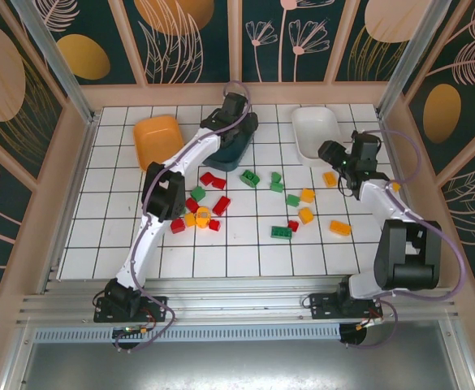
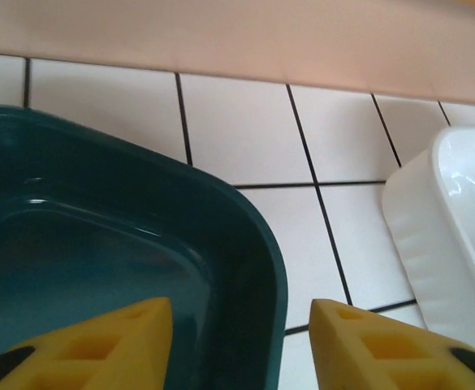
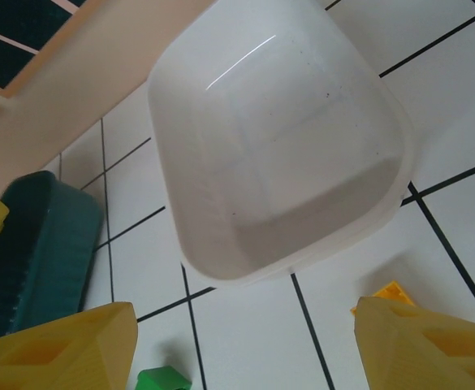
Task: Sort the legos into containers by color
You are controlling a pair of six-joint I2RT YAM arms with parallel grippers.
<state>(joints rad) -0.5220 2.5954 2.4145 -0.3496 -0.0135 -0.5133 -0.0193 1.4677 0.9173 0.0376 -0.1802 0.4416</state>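
Observation:
The legos lie scattered mid-table: red ones (image 1: pixel 221 205), green ones (image 1: pixel 249 177) and orange-yellow ones (image 1: pixel 306 214). Three containers stand at the back: an orange tub (image 1: pixel 157 138), a dark teal tub (image 1: pixel 231 158) (image 2: pixel 99 244) and a white tub (image 1: pixel 317 134) (image 3: pixel 278 138). My left gripper (image 1: pixel 239 130) (image 2: pixel 241 349) hangs open over the teal tub's right rim, nothing between its yellow fingers. My right gripper (image 1: pixel 333 156) (image 3: pixel 245 349) is open above bare tile just in front of the white tub. An orange brick (image 3: pixel 391 292) sits by its right finger and a green brick (image 3: pixel 162 379) near its left.
The left arm stretches diagonally across the table and covers much of the teal tub. A raised peach wall (image 2: pixel 237 41) runs close behind the tubs. Another orange brick (image 1: pixel 340 227) lies near the right arm's side of the table.

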